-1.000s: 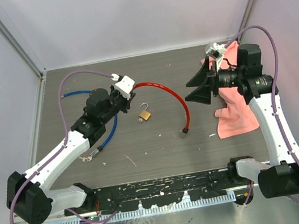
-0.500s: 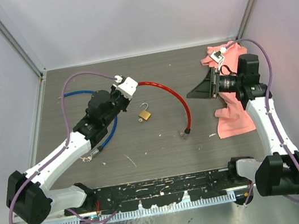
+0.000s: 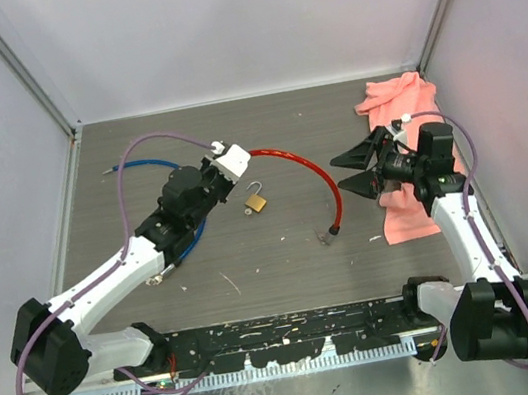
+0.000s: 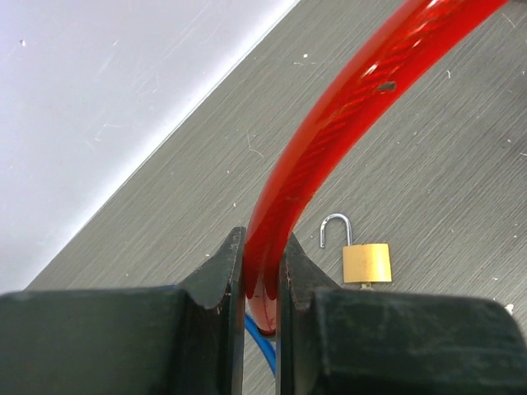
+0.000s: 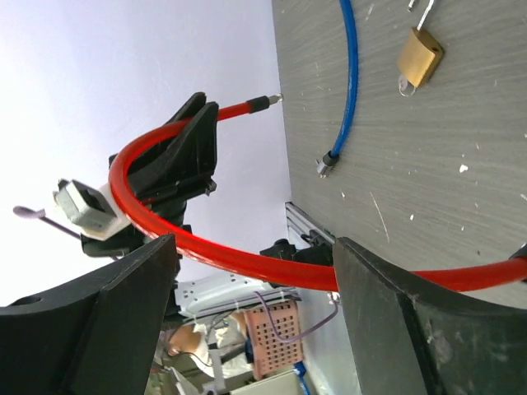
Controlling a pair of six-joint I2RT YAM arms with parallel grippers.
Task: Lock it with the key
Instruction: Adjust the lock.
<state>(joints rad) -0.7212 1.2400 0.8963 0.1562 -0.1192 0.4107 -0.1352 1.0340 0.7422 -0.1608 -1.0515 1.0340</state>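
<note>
Red cable (image 4: 346,107) cut off at top edge, blue cable (image 4: 262,346) behind left pincer (image 4: 263,247)

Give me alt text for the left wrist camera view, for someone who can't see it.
The left gripper is shut on a red cable that arcs up to the right. Beside it, a brass padlock with its shackle open lies on the grey table.

A grey wood-grain table top (image 3: 254,260) lies between pale lilac walls (image 3: 234,20), with metal posts (image 3: 19,66) at the far corners; the light seems even, maybe overhead.
</note>
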